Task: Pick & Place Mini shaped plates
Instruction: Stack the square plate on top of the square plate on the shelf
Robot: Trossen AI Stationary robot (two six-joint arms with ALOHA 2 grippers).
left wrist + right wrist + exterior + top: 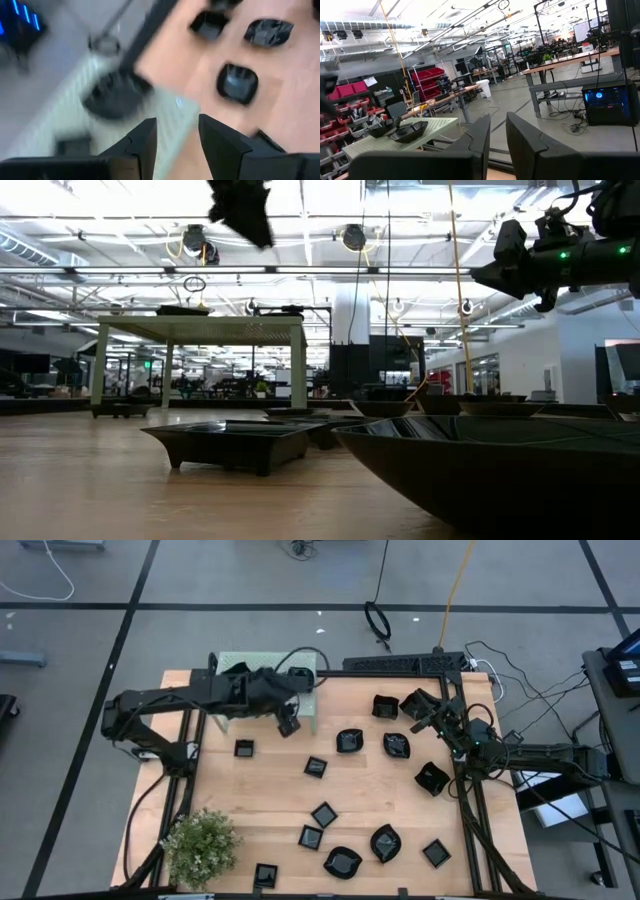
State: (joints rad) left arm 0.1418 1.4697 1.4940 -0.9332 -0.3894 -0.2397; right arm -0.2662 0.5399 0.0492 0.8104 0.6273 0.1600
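Several glossy black mini plates lie scattered on the wooden table, among them a square one [244,748], a round one [349,740] and a leaf-shaped one [397,745]. At least two more rest on the pale green perforated stand [310,710], as the right wrist view [402,131] and the blurred left wrist view [115,95] show. My left gripper [288,725] [177,135] hovers open and empty over the stand's near right edge, high above the table [242,208]. My right gripper [432,718] [498,135] is raised at the far right, level, pointing toward the stand, empty, its fingers a narrow gap apart.
A potted green plant [200,845] stands at the near left corner. Plates cluster at the near middle [342,861] and at the far right [415,703]. A black frame rail [405,663] runs along the far edge. A small square plate lies on the wood between the stand and the plant.
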